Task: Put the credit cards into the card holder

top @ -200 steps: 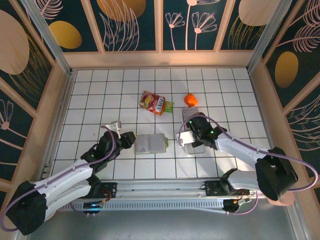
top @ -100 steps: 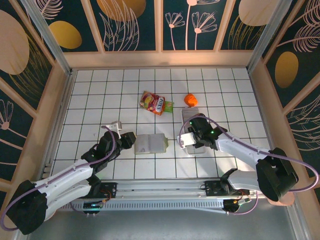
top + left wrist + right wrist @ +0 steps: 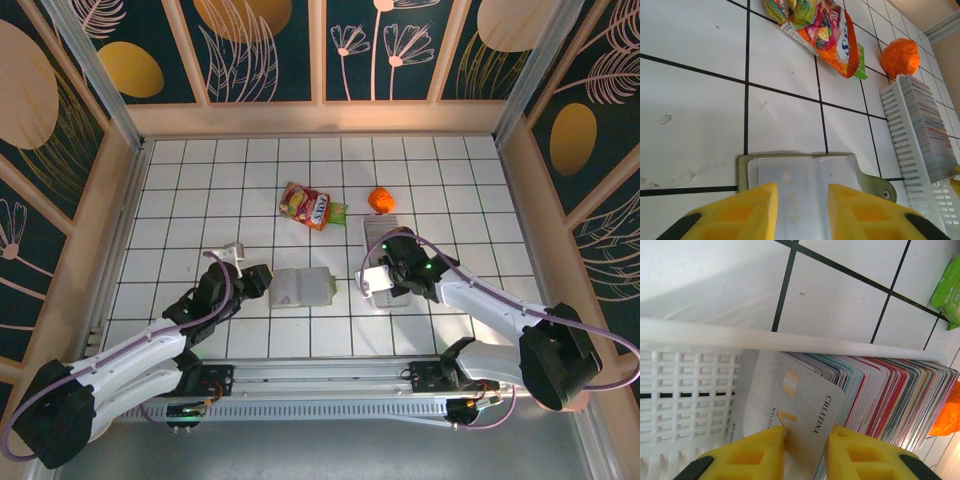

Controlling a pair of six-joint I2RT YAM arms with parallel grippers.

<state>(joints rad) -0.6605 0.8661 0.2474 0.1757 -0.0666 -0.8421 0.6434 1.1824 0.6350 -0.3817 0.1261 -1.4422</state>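
Silvery card (image 3: 790, 395) is between the closing fingers of the right end effector (image 3: 805, 440) at the end of the cards (image 3: 880, 390) in the tray (image 3: 690, 370). The pack is tight, so neighbours may drag up or the card may slip. Holder (image 3: 302, 286) lies open on the white tiled counter (image 3: 180, 180) with the left end effector (image 3: 802, 192) at its near edge, grip unclear; leaf-patterned walls (image 3: 270, 50) surround.

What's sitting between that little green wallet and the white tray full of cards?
Nothing: just a strip of bare white tile separates the card holder from the white tray, as seen in the left wrist view.
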